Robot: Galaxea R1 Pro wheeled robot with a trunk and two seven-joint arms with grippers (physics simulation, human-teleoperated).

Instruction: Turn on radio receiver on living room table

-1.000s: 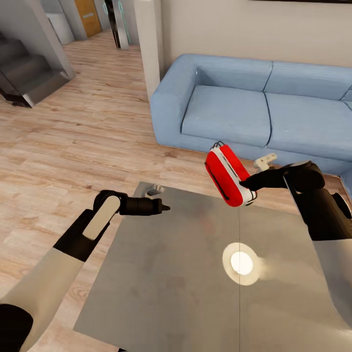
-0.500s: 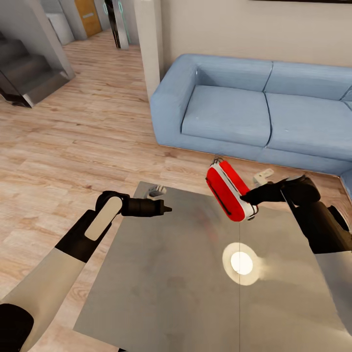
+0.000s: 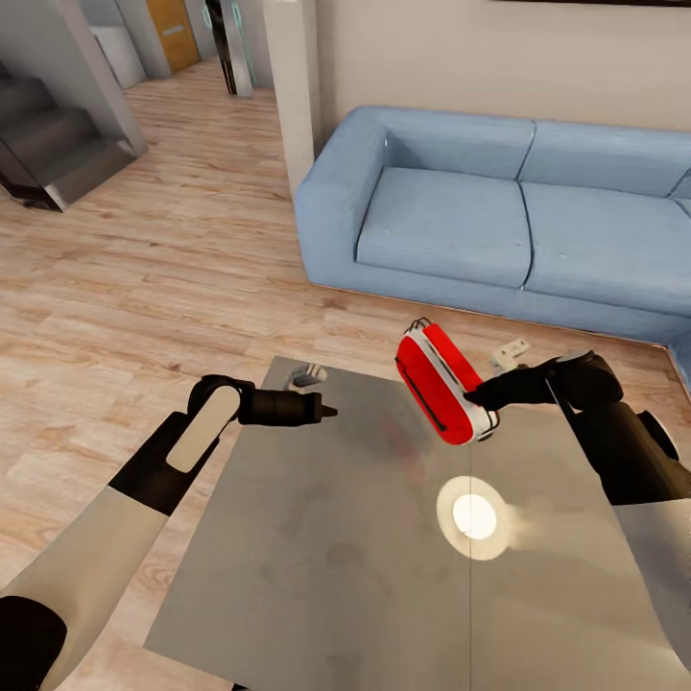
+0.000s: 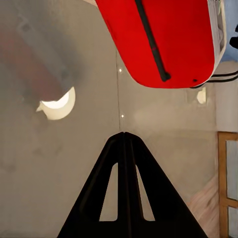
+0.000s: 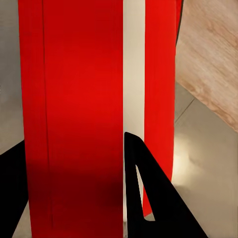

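Above the far half of the table (image 3: 317, 537), toward 12 o'clock from the robot's trunk, the radio receiver (image 3: 440, 384) hangs clear of the glossy grey top in the right gripper (image 3: 472, 395). That claw is clamped on the red body: in the right wrist view one dark finger (image 5: 144, 198) lies flat against the radio (image 5: 79, 114) and the other comes in from the opposite side, the case pinched between them.

The radio's long axis is tilted, running from about 11 o'clock at its upper end down to about 5 o'clock at its white end, where the right gripper meets it. Its black strap (image 3: 420, 392) side faces 9 o'clock, toward the left arm.

The left gripper (image 3: 324, 411) hovers over the table's far left corner area with its two fingers pressed together and nothing between them. From its tip the radio lies at roughly 3 o'clock and a little higher, near but clearly apart. The left wrist view agrees: the closed fingertips (image 4: 124, 136) point along the tabletop, and the red case with its strap (image 4: 151, 42) sits ahead of them, off the line of the fingers.

Judging by this, the left claw is the free one and nearer to the strap face; any press would have to travel toward 3 o'clock and upward.
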